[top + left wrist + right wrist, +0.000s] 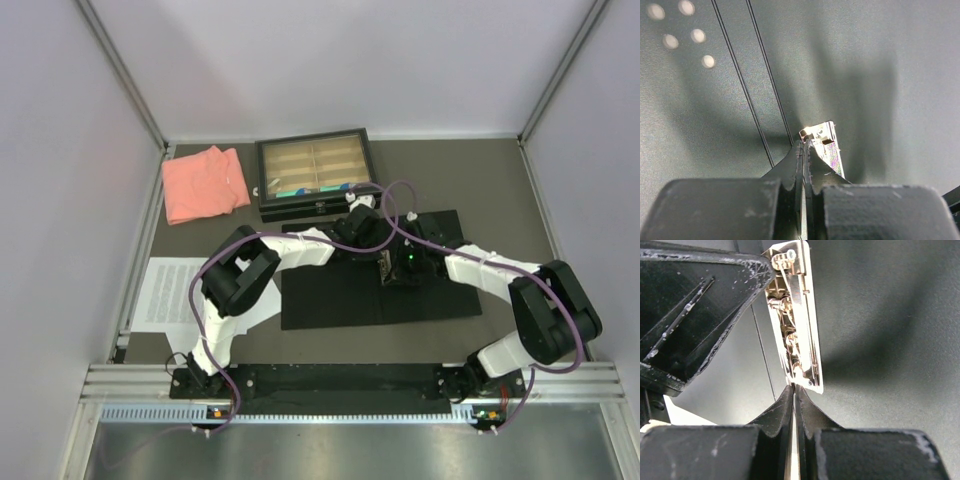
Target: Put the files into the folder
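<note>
Two arm bases (195, 378) bolted side by side at the near edge of the bench (500, 200). Just beyond the left base, and a little to its left, the files (175, 290): white printed sheets lying flat on the bench, touched by nothing, well apart from both end effectors.

Farther in, at the middle of the bench, the folder (330, 300), lying open with the matte black inside turned up. Both arms bent inward over it, meeting above its far part.

Left end effector (804, 145) closed tight, only a hairline left between the fingers. Tip low over the black inner face, just beside one end of a shiny metal clip (821, 135) fixed in the folder. Cannot tell whether any edge of the clip is pinched. Two thin parallel lines on the black face, passing close to the fingertips.

Right end effector (794, 387) closed fully as well, tip touching the lower end of the same clip, with springs and a lever visible on it. Black body of the left end effector just beside the clip in the right wrist view.

Beyond the folder, a black-framed tray (261, 175) with tan compartments, very near the folder's far edge. Left of the tray, near the far left corner, a folded salmon-pink cloth (203, 183).
</note>
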